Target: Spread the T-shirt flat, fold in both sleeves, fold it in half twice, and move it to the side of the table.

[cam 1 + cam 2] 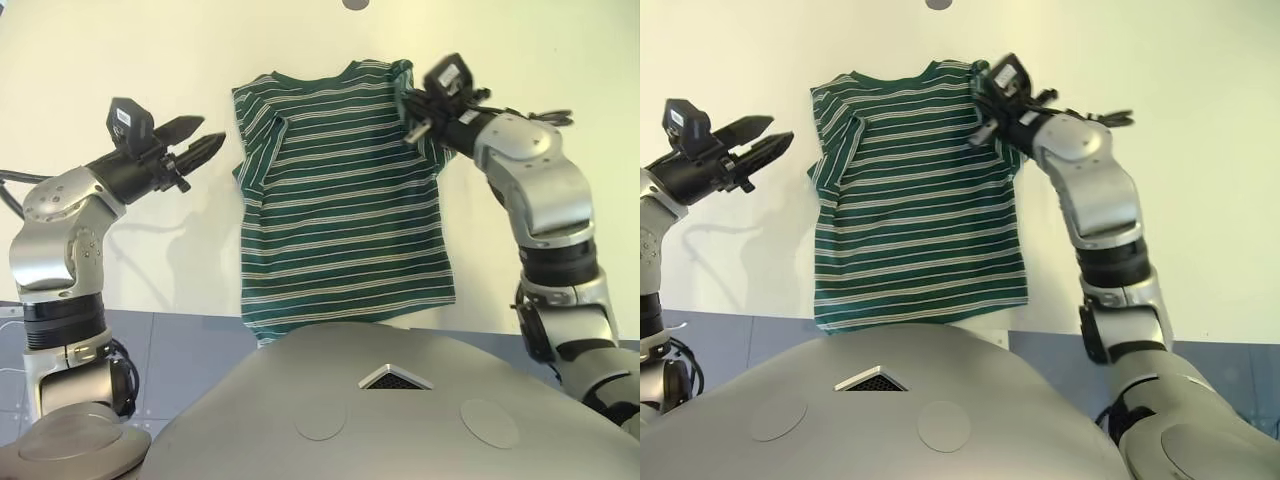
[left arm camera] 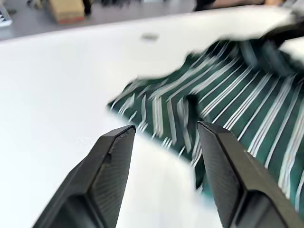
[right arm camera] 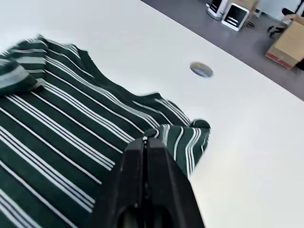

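Left gripper (image 1: 209, 133) sits open just beside the T-shirt (image 1: 340, 220), right gripper (image 3: 145, 140) clenched on its right shoulder, shirt's mostly flat on the table (image 1: 150, 60), so sleeve-folding stage I'd guess, next up pinching a sleeve edge.

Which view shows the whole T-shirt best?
The left eye view: the T-shirt lies there nearly whole, collar to hem, on the table; the right eye view shows the same. The left wrist view gives a rumpled side part beyond the open left hand; the right wrist view gives its top part beyond the shut right hand.
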You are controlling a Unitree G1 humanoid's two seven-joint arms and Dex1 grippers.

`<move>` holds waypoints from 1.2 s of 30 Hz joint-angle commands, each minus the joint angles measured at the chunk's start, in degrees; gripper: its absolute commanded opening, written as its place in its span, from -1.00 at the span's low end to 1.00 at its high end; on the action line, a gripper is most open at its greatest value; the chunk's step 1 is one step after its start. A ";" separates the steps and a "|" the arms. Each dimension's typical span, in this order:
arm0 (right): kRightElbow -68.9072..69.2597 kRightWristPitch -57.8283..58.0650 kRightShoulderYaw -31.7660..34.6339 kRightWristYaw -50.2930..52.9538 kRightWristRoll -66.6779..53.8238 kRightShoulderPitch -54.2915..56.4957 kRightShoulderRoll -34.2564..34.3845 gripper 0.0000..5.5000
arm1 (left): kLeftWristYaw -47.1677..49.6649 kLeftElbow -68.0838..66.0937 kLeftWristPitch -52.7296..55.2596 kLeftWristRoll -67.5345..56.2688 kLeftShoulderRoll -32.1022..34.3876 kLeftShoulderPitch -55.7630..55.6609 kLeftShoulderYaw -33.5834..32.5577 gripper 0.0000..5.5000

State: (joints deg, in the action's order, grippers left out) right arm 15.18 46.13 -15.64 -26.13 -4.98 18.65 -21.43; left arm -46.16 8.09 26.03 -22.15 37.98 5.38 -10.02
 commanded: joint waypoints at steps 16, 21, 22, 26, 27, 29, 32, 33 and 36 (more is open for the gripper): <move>4.90 -14.22 8.10 -19.52 -3.95 -8.59 -18.42 -0.59 | 0.78 2.66 -8.54 11.34 -3.35 0.83 16.83 0.96; 8.06 -41.11 17.95 -41.08 -3.74 -31.47 -37.75 -0.59 | -8.02 8.32 -12.41 9.89 10.68 2.67 5.11 0.96; 7.41 -47.07 21.74 -44.45 -4.19 -37.35 -39.49 -0.59 | -12.11 9.47 -14.51 9.60 14.83 3.85 2.69 0.96; 1.63 -72.27 24.67 -47.28 1.75 -47.65 -41.25 -0.59 | -31.92 16.65 -31.07 9.30 26.46 18.00 -2.26 0.96; 0.65 -76.40 23.13 -46.14 3.68 -47.53 -40.35 -0.59 | -35.95 16.61 -37.88 9.73 27.50 22.95 -2.99 0.96; -0.05 -80.67 21.24 -44.26 5.54 -47.75 -38.95 -0.59 | -39.72 14.56 -46.95 10.37 27.87 27.54 -3.25 0.96; -1.20 -83.83 18.99 -41.89 7.29 -47.71 -38.16 -0.59 | -39.95 12.23 -55.74 12.20 26.56 30.63 -1.70 0.96; -1.96 -84.37 18.11 -41.12 7.78 -46.83 -37.90 -0.59 | -38.81 12.13 -57.29 12.82 25.49 30.77 -0.57 0.96; -4.38 -85.26 16.20 -39.11 8.33 -44.64 -37.42 -0.59 | -34.72 12.70 -59.62 14.59 22.33 30.14 3.05 0.96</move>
State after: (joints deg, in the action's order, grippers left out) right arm 11.92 -38.53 1.45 -66.35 2.63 -27.58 -58.95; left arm -83.02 20.41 -32.37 -8.86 61.51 35.94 -8.61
